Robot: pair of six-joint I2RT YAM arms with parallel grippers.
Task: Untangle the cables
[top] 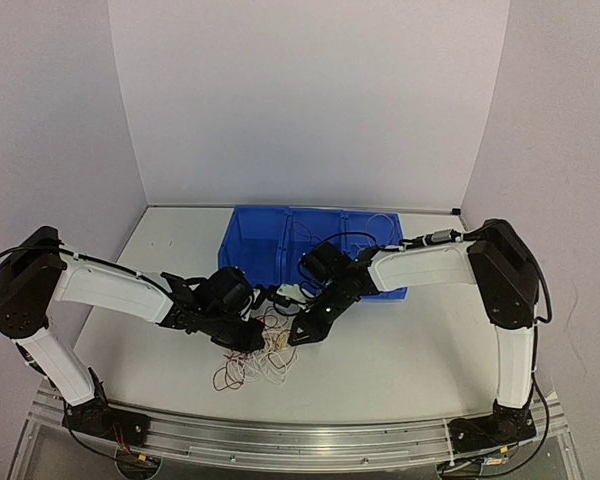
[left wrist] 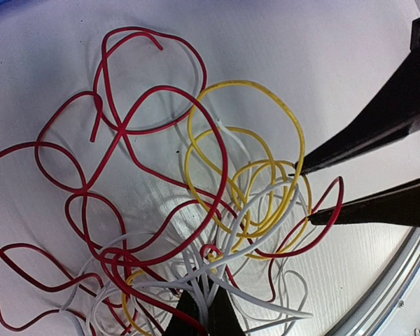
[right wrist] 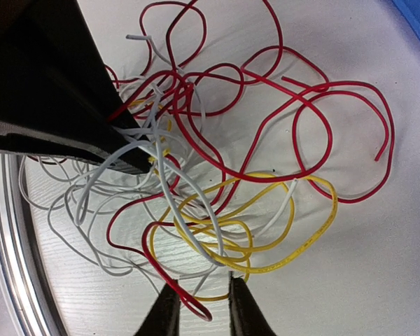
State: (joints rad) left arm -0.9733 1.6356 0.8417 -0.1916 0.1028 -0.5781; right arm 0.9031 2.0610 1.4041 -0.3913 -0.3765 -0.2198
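The cables [top: 268, 358] lie in one tangled heap of red, yellow and white wires on the white table, between the two grippers. My left gripper [top: 248, 338] is at the heap's left edge. In the left wrist view it [left wrist: 206, 313] is shut on a few white cables [left wrist: 208, 283], with red loops [left wrist: 147, 126] and yellow loops [left wrist: 266, 175] spread beyond. My right gripper [top: 298, 334] is at the heap's right edge. In the right wrist view it [right wrist: 203, 309] is open, with a red loop end [right wrist: 196, 308] and a yellow loop [right wrist: 294, 245] lying between its fingertips.
A row of blue bins [top: 280, 240] stands behind the grippers, with a thin wire over the right one. A metal rail [top: 280, 440] runs along the table's near edge, close to the heap. Grey walls enclose the table.
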